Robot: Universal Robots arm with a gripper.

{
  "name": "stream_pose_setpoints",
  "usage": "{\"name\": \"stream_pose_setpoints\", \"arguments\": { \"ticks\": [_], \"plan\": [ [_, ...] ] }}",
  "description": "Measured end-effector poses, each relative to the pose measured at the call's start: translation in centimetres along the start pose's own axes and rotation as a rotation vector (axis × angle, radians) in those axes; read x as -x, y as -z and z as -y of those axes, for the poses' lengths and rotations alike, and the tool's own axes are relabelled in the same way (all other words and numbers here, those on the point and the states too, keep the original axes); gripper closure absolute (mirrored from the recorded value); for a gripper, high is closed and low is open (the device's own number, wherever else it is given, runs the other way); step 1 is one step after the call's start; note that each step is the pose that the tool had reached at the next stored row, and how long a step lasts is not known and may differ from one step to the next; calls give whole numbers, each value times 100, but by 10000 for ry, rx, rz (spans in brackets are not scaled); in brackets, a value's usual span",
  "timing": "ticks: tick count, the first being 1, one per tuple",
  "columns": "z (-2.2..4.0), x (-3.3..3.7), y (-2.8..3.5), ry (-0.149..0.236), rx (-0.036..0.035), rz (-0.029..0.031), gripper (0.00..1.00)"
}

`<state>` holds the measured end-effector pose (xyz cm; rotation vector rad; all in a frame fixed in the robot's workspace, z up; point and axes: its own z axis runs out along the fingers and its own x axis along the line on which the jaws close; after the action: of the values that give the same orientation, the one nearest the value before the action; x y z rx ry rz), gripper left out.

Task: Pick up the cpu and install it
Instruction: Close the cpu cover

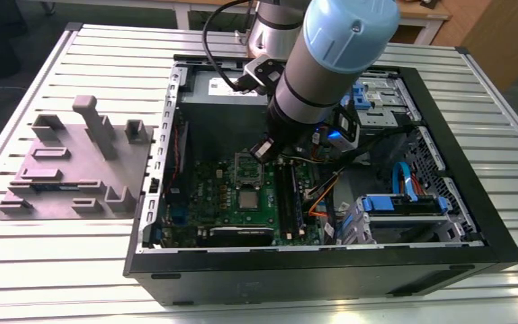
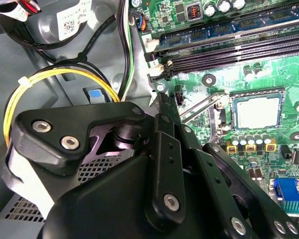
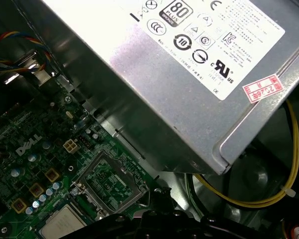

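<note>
Gripper (image 1: 268,150) hovered above the cpu (image 1: 247,200); fingers shut. Likely light, rigid, fragile; best pinched by opposite edges.

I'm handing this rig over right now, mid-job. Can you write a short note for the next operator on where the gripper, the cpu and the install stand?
Gripper: inside the open computer case, hovering above the motherboard; its fingers are shut.
The cpu: lying flat on the motherboard in its socket area, silver top up, also seen in the exterior view and in the first wrist view. Nothing is touching it.
Socket frame: open and empty-looking beside the cpu, with its metal lever raised.
Done: the cpu is on the board. Left: whether it is fully seated and latched can't be confirmed.
</note>
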<state>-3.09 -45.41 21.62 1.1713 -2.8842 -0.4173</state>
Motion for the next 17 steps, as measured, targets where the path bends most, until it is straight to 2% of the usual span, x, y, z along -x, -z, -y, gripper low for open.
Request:
{"name": "stream_pose_setpoints", "arguments": {
  "ticks": [2, 3, 5, 7, 12, 17],
  "plan": [
    [0, 0, -1, 0, -4, -3, 90],
    [0, 1, -1, -3, -24, -21, 90],
    [0, 0, 1, -15, -106, -101, 90],
    [0, 0, -1, -18, -135, -128, 90],
    [-11, -7, 12, -2, -145, -145, 90],
    [-26, -5, 59, 34, -141, -151, 90]
  ]
}}
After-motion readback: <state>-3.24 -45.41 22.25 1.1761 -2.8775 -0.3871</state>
